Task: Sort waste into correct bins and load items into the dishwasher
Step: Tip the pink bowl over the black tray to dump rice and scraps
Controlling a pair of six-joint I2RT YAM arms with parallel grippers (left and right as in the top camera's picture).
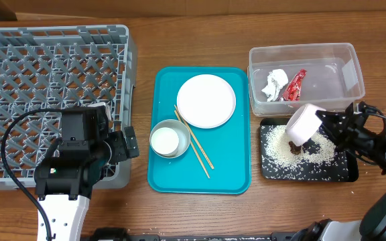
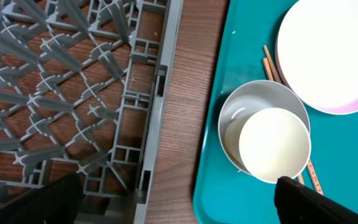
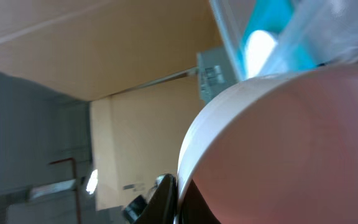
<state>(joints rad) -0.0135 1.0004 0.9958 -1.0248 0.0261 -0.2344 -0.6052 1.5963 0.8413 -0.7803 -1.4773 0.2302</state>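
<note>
My right gripper (image 1: pixel 326 122) is shut on the small pink-white dish (image 1: pixel 303 124), tilted over the black tray (image 1: pixel 313 175), which holds white rice grains (image 1: pixel 275 150) and a brown lump (image 1: pixel 293 146). The dish (image 3: pixel 291 143) fills the lower right of the right wrist view, with one finger (image 3: pixel 174 200) against its rim. The clear tub (image 1: pixel 307 52) holds the napkin (image 1: pixel 273 84) and red wrapper (image 1: pixel 295 84). The plate (image 1: pixel 206 100), the grey bowl (image 1: pixel 179 127) with the white cup (image 1: pixel 165 140) in it, and the chopsticks (image 1: pixel 200 150) lie on the teal tray. My left gripper (image 2: pixel 179 208) is open and empty between rack and tray.
The grey dish rack (image 1: pixel 45 67) stands at the left and has nothing in it; its wall (image 2: pixel 157 112) runs beside the teal tray (image 1: pixel 233 167). A strip of bare wood separates them. The tub and black tray sit at the right, close to the teal tray's edge.
</note>
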